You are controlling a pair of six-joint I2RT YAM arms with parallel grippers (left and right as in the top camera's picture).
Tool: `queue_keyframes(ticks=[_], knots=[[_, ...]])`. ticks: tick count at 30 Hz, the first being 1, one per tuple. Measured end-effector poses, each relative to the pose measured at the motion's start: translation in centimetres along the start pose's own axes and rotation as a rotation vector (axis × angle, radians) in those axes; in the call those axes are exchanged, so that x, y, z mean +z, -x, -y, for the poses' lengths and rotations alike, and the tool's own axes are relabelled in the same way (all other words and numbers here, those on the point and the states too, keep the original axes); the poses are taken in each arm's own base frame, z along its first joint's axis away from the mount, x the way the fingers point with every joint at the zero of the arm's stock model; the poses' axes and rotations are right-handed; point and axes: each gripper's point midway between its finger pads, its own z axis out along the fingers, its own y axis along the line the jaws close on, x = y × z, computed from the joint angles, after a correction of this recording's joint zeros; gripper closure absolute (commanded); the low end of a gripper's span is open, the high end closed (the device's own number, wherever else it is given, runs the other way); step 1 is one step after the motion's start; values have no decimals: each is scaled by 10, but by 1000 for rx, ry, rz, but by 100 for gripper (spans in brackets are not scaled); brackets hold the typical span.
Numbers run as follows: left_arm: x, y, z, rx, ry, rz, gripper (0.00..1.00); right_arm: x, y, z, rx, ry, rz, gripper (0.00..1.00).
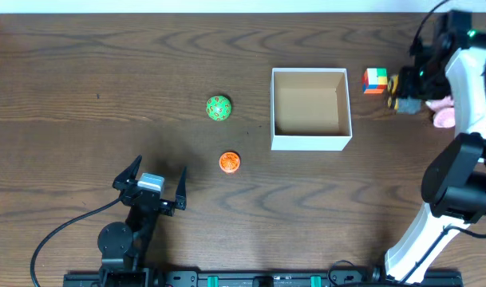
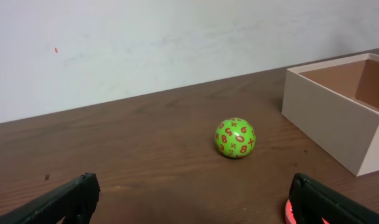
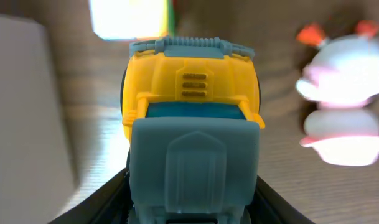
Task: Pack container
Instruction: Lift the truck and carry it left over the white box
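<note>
Your left claw (image 1: pixel 159 171) hovers released above the desk (image 1: pixel 83 72), fingers spread wide; its wrist view looks between them at the green numbered ball (image 2: pixel 235 137), with a sliver of the orange ball (image 2: pixel 289 212) low right. Your right claw (image 1: pixel 408 86) straddles a yellow toy truck (image 3: pixel 192 81); only its wrist view shows this, and the claw is clenched. The colour cube (image 1: pixel 376 80) and pink toy (image 1: pixel 443 112) flank it. The container (image 1: pixel 310 143) sits just left of the cube, its brown inside bare from overhead.
</note>
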Motion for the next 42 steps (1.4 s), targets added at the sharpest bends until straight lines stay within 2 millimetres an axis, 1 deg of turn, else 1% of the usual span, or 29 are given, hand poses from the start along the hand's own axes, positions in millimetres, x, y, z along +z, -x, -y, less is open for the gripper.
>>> queue_keyframes(ticks=[2, 4, 6, 8, 9, 11, 14, 18, 22, 26, 29, 33, 42], knots=[[0, 0, 0, 0, 0, 0, 2, -20, 11, -8, -11, 22, 38, 52], [0, 0, 0, 0, 0, 0, 2, -39, 22, -23, -35, 52, 81, 52], [0, 0, 0, 0, 0, 0, 2, -55, 33, -44, -75, 84, 125, 52], [0, 0, 0, 0, 0, 0, 2, -67, 41, -71, -127, 115, 165, 51], [0, 0, 0, 0, 0, 0, 2, -70, 44, -83, -151, 127, 178, 51], [0, 0, 0, 0, 0, 0, 2, -75, 46, -114, -211, 158, 199, 50], [0, 0, 0, 0, 0, 0, 2, -76, 44, -153, -287, 188, 209, 48], [0, 0, 0, 0, 0, 0, 2, -77, 38, -187, -330, 180, 213, 48], [0, 0, 0, 0, 0, 0, 2, -77, 34, -200, -314, 159, 210, 48], [0, 0, 0, 0, 0, 0, 2, -73, 32, -205, -265, 148, 203, 49], [0, 0, 0, 0, 0, 0, 2, -63, 26, -206, -227, 143, 171, 49], [0, 0, 0, 0, 0, 0, 2, -44, 15, -204, -181, 133, 117, 49], [0, 0, 0, 0, 0, 0, 2, -20, 11, -199, -124, 104, 99, 49]])
